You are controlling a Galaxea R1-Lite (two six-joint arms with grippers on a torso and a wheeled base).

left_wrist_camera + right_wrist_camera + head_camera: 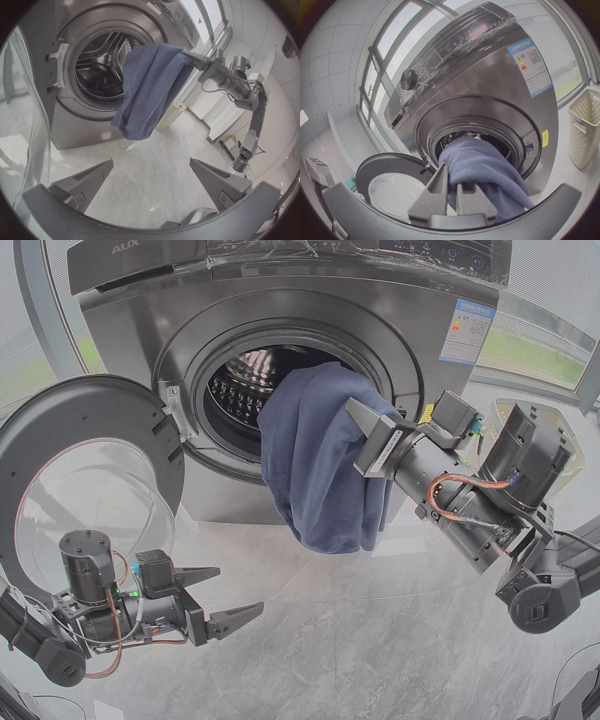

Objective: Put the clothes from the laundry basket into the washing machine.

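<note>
Washing machine (281,302) faced head-on, round door (81,446) swung wide at left; navy garment (319,459) hung before drum mouth (244,390), long axis vertical, lower end pointed floorward, upper edge pinched in clenched right gripper (353,407); left gripper (237,590) held low near door, fingers spread apart, grasping nothing.

Washing machine (300,309) and laundry basket (582,134) stand on floor (350,640)

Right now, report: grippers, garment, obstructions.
Right gripper shut on blue garment, at the washing machine mouth. Garment hangs mostly outside the drum. Left gripper open, low by the swung-open door.
</note>
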